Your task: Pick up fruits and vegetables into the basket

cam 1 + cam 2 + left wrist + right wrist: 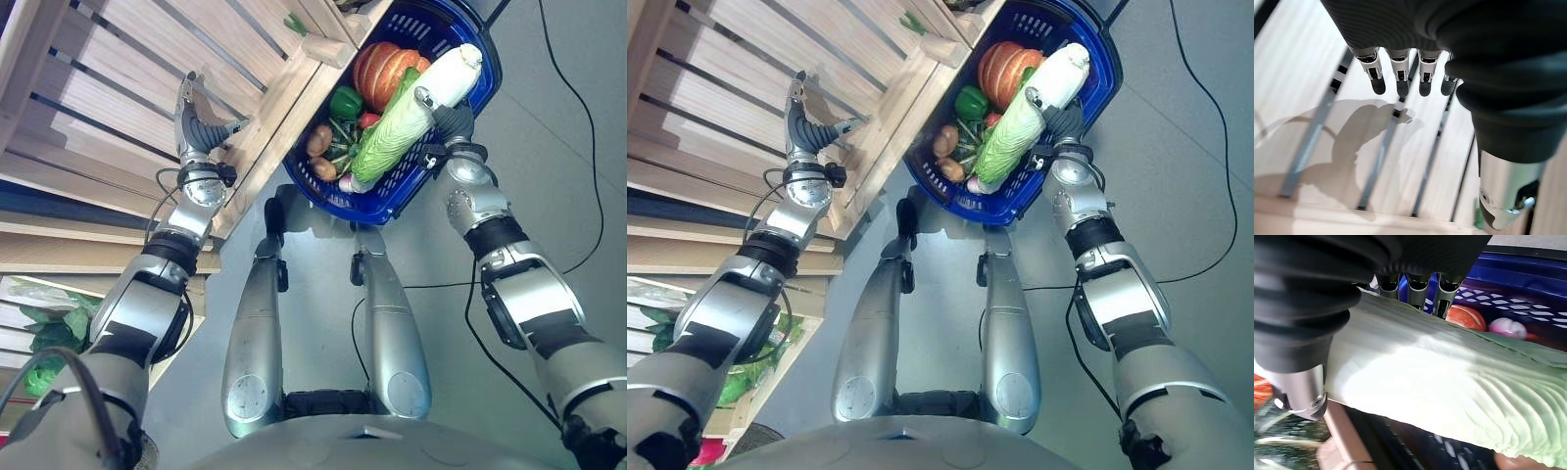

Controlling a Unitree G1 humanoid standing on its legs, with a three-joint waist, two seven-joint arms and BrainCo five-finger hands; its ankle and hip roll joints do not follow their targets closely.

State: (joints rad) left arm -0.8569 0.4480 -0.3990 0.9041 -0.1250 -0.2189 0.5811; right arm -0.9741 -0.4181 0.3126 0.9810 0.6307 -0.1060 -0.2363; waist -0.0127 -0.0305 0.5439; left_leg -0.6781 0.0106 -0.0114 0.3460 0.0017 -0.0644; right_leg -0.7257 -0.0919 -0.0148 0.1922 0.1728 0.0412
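Grey floor, slatted wooden shelf, blue basket beyond.
Leafy greens (pixel 44 338) lie low on the wooden shelf (pixel 118 59). Over its slats hovers the left hand (pixel 201 122), fingers straight, empty. The right hand (pixel 443 113) clasps a napa cabbage (pixel 411 113) over the blue basket (pixel 460 73), which holds a pumpkin (pixel 384 70), green pepper (pixel 345 101) and potatoes (pixel 319 140).

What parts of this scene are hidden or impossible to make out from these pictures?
- Basket floor: both eye views, covered by the cabbage, pumpkin and other vegetables.
- Cabbage's leafy end: right wrist view, cut off by the edge.
- Right hand fingertips: right wrist view, hidden behind the cabbage.
- Greens under the shelf: left eye view, cut off.
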